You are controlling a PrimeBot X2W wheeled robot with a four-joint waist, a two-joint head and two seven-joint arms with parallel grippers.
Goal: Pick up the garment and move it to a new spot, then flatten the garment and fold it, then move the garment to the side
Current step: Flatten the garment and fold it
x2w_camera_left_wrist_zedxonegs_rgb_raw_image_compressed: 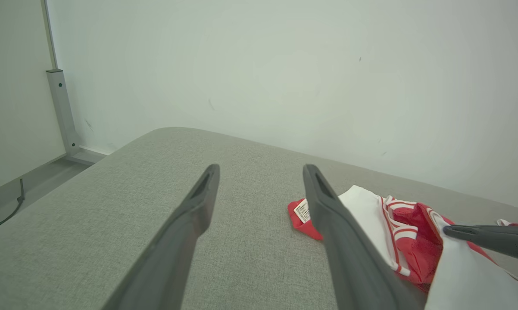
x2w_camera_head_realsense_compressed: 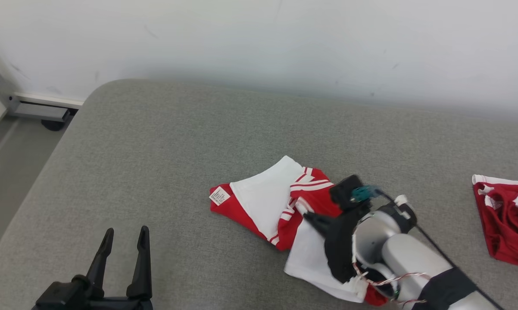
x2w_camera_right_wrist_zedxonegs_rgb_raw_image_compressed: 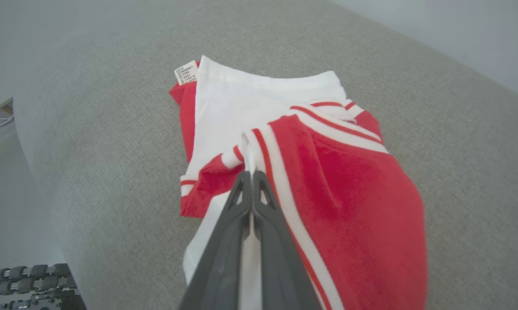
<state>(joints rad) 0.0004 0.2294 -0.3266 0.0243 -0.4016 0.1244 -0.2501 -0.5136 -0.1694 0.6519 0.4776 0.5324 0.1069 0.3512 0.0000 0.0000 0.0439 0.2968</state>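
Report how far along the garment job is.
Done: nothing visibly; the garment lies crumpled on the grey surface. In hand: the right gripper is shut on a striped edge of it, starting the pick-up. The left gripper is open, apart from it. Left: lifting, moving, flattening, folding, setting aside.

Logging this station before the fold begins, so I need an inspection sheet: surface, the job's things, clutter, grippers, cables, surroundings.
Surface: grey padded surface, rounded corner.
Job's things: red and white garment lying crumpled, care label at its left end.
Clutter: second red and white garment at the right edge of the head view, apart from the first.
Grippers: left gripper open, holding nothing; right gripper shut on a white fold of the garment.
Cables: black cable along the right forearm; thin wires at its wrist; dark cable on the floor.
Surroundings: pale wall behind; metal post at the left.
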